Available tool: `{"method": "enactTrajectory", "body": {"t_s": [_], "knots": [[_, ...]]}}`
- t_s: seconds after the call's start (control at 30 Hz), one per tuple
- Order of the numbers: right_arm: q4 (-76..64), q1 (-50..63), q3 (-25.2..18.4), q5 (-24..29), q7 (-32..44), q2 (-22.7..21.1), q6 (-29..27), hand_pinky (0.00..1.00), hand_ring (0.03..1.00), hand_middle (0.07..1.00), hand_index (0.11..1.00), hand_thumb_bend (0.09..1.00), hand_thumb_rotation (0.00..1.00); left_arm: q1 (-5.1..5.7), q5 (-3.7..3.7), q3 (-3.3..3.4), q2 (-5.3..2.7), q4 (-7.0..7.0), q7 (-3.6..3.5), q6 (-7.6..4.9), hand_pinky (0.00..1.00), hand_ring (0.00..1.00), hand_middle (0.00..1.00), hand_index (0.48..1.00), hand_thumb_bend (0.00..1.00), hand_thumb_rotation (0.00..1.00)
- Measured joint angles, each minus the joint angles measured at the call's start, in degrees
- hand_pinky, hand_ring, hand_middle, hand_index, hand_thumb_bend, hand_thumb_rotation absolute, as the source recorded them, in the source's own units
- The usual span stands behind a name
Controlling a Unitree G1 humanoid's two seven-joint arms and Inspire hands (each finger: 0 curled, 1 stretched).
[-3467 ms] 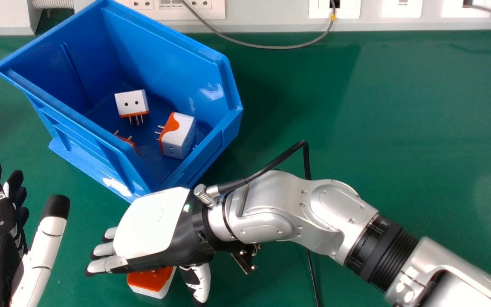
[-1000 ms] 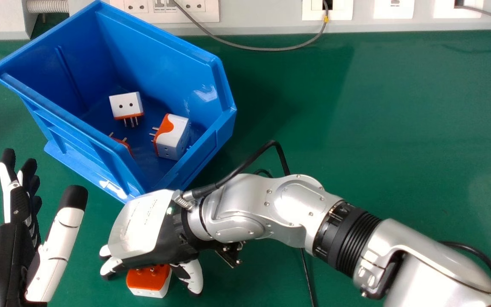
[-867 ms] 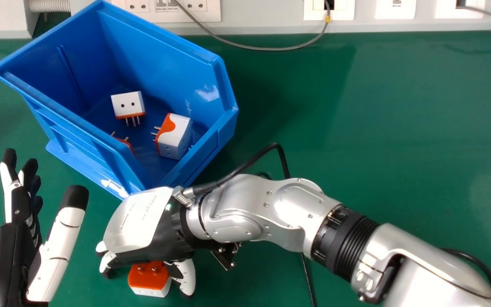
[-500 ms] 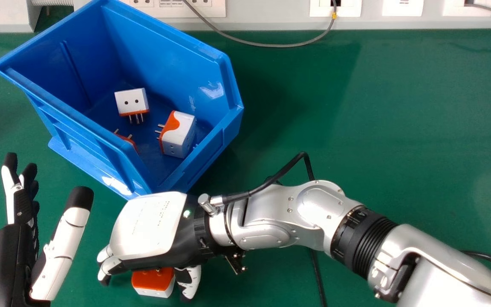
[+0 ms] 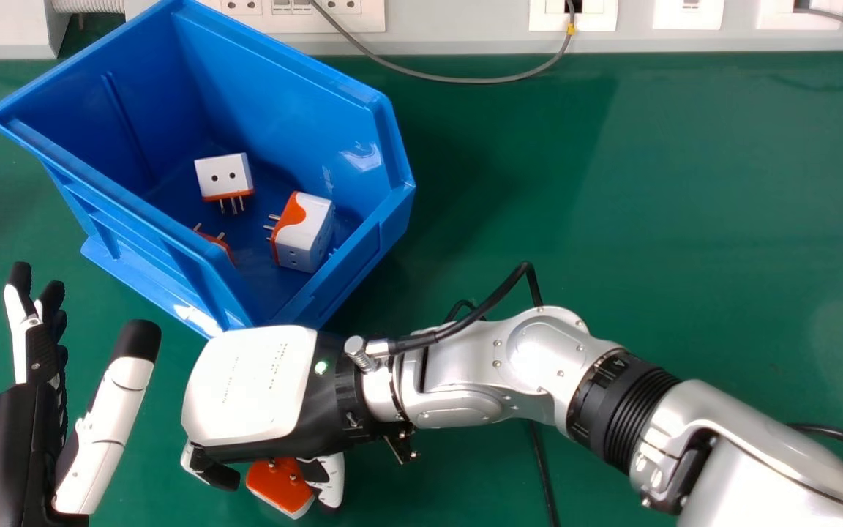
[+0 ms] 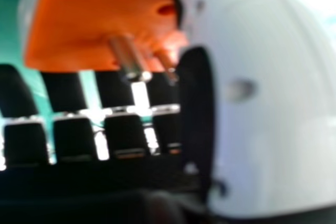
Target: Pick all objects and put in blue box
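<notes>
Grasping: our right hand (image 5: 249,388) grips the adapter (image 5: 280,485), fingers curled; next, lift towards the blue box (image 5: 282,88), twelve o'clock; left hand (image 5: 15,446) open.

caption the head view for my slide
The robot's right hand curls round a plug adapter near a blue box holding three more.

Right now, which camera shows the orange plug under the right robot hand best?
The right hand view: the orange plug is close up there, with its metal pins showing large. The head view shows it smaller, partly hidden by the right robot hand, above the green table.
</notes>
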Motion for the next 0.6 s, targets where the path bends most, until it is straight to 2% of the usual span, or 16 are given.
{"method": "enactTrajectory", "body": {"t_s": [0.17,0.23,0.33,0.6], "knots": [[0.0,-0.1,0.0,-0.1,0.0,0.0,0.0,0.17,0.185,0.436,0.488,0.527,0.02,0.43,-0.01,0.00,-0.01,-0.73,-0.03,0.22,1.00,1.00,1.00,1.000,0.82,0.88],[0.0,-0.1,0.0,-0.1,-0.1,0.0,0.0,0.13,0.147,0.334,0.482,0.525,0.06,0.45,0.00,-0.01,-0.01,-0.94,-0.03,0.33,1.00,1.00,1.00,1.000,0.82,0.88],[0.0,-0.2,0.0,-0.1,-0.5,0.0,0.0,0.09,0.111,0.241,0.477,0.523,0.09,0.53,-0.01,-0.03,-0.02,-1.07,-0.05,0.41,1.00,1.00,1.00,1.000,0.81,0.88],[-0.4,-0.2,0.0,-0.3,-2.1,-0.2,0.0,0.08,0.098,0.186,0.474,0.521,0.11,0.62,-0.29,-0.03,0.01,-1.14,-0.23,0.41,1.00,1.00,1.00,1.000,0.81,0.88]]}}
